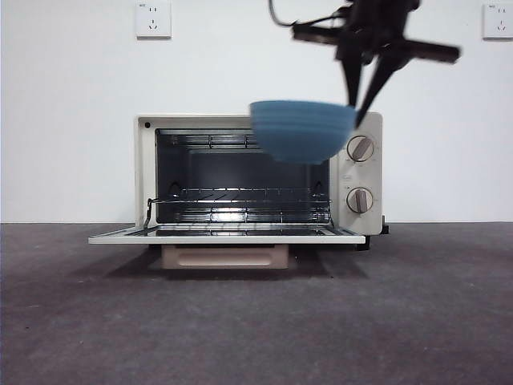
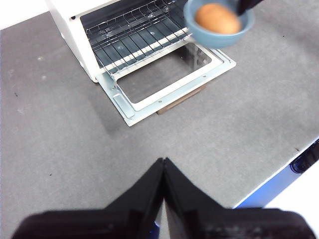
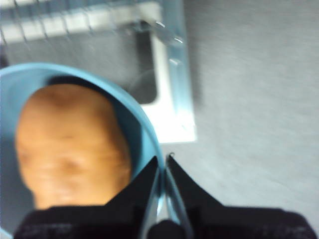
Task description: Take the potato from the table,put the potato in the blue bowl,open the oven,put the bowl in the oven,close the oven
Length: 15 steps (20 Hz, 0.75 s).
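The blue bowl hangs in the air in front of the oven's upper right, level with its top. My right gripper comes down from above and is shut on the bowl's right rim. The orange-brown potato lies inside the bowl, also seen as the potato from the left wrist. The cream-white oven stands with its door folded down flat and its wire rack showing. My left gripper is shut and holds nothing, well back from the oven over the table.
The open door sticks out toward the table's front. Two knobs sit on the oven's right panel. A crumb tray shows under the door. The table's edge runs close to my left gripper. Wall sockets are behind.
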{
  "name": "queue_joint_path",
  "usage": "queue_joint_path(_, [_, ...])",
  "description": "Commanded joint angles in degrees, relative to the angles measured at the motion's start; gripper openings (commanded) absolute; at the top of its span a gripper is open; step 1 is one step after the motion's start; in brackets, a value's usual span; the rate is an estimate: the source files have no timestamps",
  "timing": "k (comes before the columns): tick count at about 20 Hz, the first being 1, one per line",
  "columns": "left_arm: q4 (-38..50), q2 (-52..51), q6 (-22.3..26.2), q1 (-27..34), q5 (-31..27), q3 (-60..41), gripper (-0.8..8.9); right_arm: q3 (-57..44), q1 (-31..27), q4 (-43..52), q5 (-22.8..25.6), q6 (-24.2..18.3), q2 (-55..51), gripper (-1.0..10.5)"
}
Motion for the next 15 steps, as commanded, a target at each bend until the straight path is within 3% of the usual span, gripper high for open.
queue_joint_path(1, [0.57, -0.07, -0.59, -0.09, -0.2, -0.15, -0.05, 3.61, 1.11, -1.31, 0.11, 5.68, 3.54, -0.2])
queue_joint_path(4, [0.63, -0.02, -0.57, -0.09, -0.2, -0.15, -0.05, 7.28, 2.19, -1.33, -0.04, 9.97, 7.61, -0.2])
queue_joint_path(11, [0.39, 0.13, -0.11, -0.09, -0.26, -0.15, -0.05, 12.5, 1.6, 1.14, -1.66, 15.45, 12.13, -0.2])
queue_joint_path(15, [0.39, 0.17, 0.48, -0.09, -3.23, -0.15, -0.05, 12.5, 0.87, 4.24, -2.21, 18.91, 12.39, -0.2])
